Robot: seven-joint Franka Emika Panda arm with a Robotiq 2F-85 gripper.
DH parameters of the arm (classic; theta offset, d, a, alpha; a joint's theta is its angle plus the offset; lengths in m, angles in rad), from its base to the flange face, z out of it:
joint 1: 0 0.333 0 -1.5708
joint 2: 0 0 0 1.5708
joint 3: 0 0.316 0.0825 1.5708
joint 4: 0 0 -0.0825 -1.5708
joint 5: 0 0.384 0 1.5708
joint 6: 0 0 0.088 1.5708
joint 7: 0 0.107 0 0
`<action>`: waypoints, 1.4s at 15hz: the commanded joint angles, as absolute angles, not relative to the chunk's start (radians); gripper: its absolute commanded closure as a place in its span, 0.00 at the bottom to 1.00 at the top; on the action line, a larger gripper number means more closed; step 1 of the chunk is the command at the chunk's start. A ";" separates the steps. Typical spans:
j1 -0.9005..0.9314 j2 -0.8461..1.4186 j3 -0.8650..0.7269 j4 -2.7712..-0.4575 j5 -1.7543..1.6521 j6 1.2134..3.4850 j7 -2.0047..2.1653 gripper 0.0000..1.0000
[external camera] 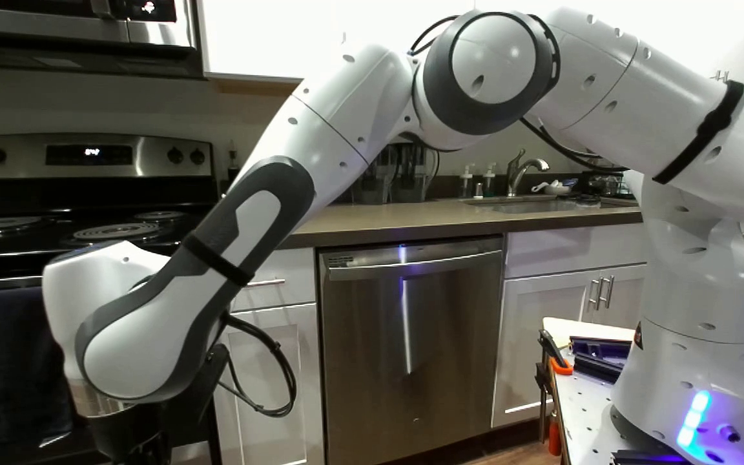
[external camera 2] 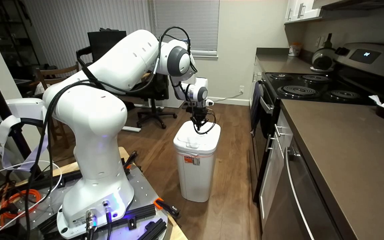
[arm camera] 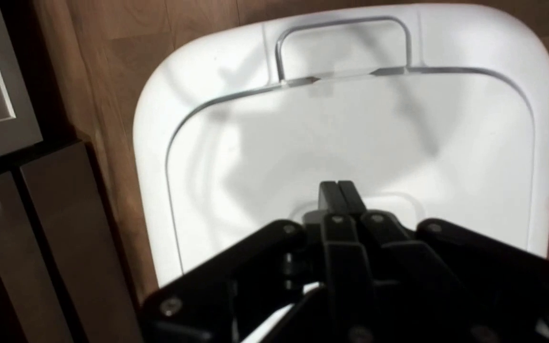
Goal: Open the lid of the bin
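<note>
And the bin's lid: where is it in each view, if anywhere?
In an exterior view: not in it; the gripper is cut off at lower left.
In an exterior view: the lid near centre, below the gripper.
Wrist view: the lid fills most of the picture, beyond the gripper.
Shared landmark: the gripper, in all three views.

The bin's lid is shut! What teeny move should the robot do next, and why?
Probably shift the gripper a little toward the outlined tab at the edge of the white bin lid. That tab looks like the part to press, and the shut jaws are farther in over the closed lid, away from the tab.
</note>
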State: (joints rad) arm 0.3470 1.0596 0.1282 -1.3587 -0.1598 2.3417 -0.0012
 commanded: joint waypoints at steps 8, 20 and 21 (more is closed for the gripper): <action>0.378 1.072 0.125 -1.367 -0.181 2.335 -0.018 0.96; 0.404 0.954 0.090 -1.760 -0.185 2.727 0.009 0.96; 0.399 0.941 0.091 -1.788 -0.183 2.743 0.004 0.96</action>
State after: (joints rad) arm 0.4101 1.0277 0.0941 -1.6528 -0.1687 2.6848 -0.0103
